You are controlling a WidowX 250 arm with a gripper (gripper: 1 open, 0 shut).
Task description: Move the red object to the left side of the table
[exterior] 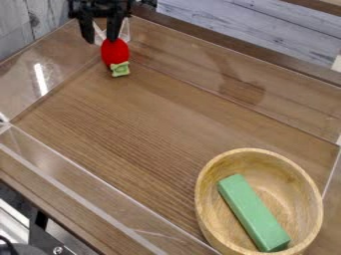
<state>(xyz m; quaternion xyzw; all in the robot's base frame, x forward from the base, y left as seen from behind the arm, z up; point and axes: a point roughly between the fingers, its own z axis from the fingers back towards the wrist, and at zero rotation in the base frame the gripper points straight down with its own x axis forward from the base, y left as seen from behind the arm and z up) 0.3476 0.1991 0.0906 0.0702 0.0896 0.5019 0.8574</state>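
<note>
The red object [115, 50] lies on the table [173, 120] in its far left corner, a small glossy red fruit with its green stem end [120, 69] pointing toward the camera. My gripper [104, 32] hangs just above and behind it, pointing down. Its two dark fingers [88, 28] stand apart, one at the fruit's top and the other off to its left, so it is open and holds nothing. Whether a fingertip touches the fruit is too small to tell.
A round wooden bowl [213, 177] with a green rectangular block [253, 211] in it sits at the near right. Low clear acrylic walls [40, 75] border the tabletop, and the fruit lies close to the left and far walls.
</note>
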